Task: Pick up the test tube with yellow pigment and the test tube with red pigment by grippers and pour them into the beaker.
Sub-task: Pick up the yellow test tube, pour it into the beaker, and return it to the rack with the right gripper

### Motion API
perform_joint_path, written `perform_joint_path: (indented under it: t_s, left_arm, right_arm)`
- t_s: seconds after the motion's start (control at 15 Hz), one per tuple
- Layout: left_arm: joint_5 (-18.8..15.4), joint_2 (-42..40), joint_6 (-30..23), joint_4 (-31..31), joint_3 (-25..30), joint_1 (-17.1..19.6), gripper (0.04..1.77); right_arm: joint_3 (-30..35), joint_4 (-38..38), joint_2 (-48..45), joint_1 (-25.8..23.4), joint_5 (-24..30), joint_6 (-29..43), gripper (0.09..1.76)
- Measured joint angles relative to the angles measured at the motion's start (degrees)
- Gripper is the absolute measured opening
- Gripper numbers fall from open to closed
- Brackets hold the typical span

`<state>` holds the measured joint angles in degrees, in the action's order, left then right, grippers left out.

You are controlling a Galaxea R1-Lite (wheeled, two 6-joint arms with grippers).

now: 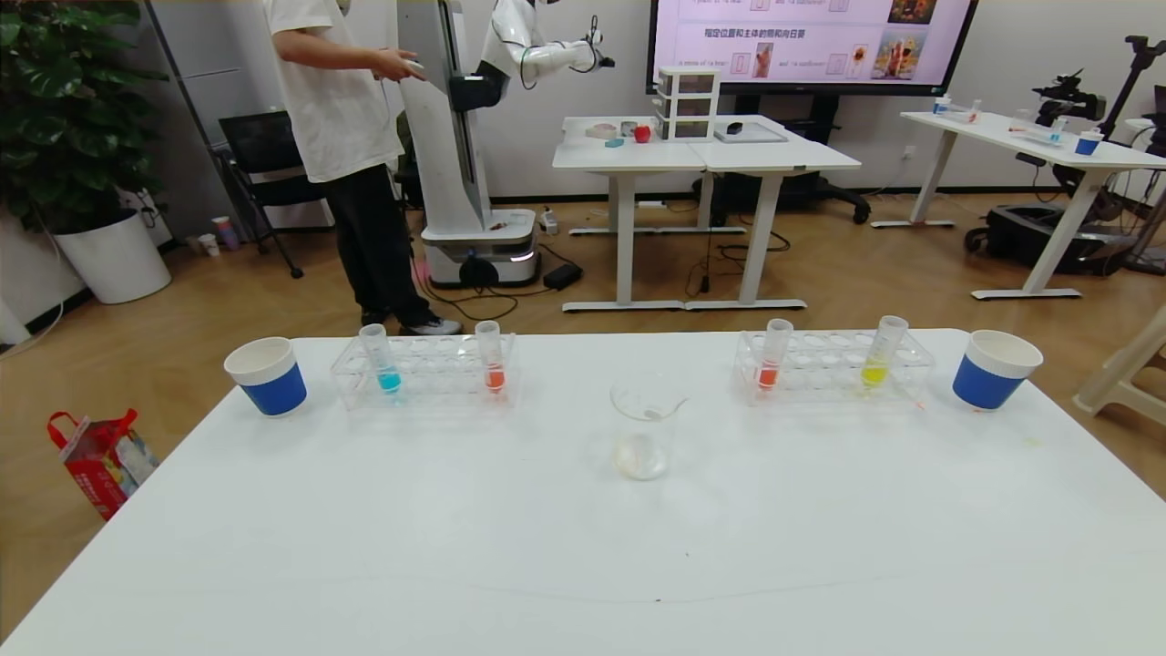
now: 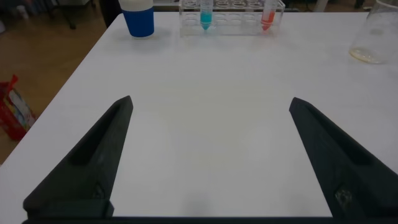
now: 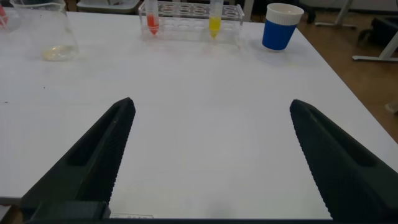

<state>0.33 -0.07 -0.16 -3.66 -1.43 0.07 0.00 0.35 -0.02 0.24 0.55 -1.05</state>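
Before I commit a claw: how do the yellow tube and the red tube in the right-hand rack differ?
The test tube with yellow pigment holds yellow liquid; the test tube with red pigment holds red-orange. The yellow one stands nearer the right paper cup, the red one nearer the beaker. The yellow one leans slightly; the red one stands straighter. Both are slim clear tubes in the right rack, filled only near the bottom.

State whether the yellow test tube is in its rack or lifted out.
In its rack: the test tube with yellow pigment stands upright in the right rack, no gripper near.
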Motion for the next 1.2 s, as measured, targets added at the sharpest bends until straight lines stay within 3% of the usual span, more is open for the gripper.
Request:
perform_joint_path:
  t_s: [0.93,1.2]
  left_arm:
    - [0.0,0.0,0.0,0.0,0.0,0.0,1.75]
    - [0.0,0.0,0.0,0.0,0.0,0.0,1.75]
  right_arm:
    - [-0.2,-1.9,0.0,-0.2,-1.1,-0.1,1.74]
    - [-6.0,-2.5,2.3,0.3,-1.4,0.0,1.74]
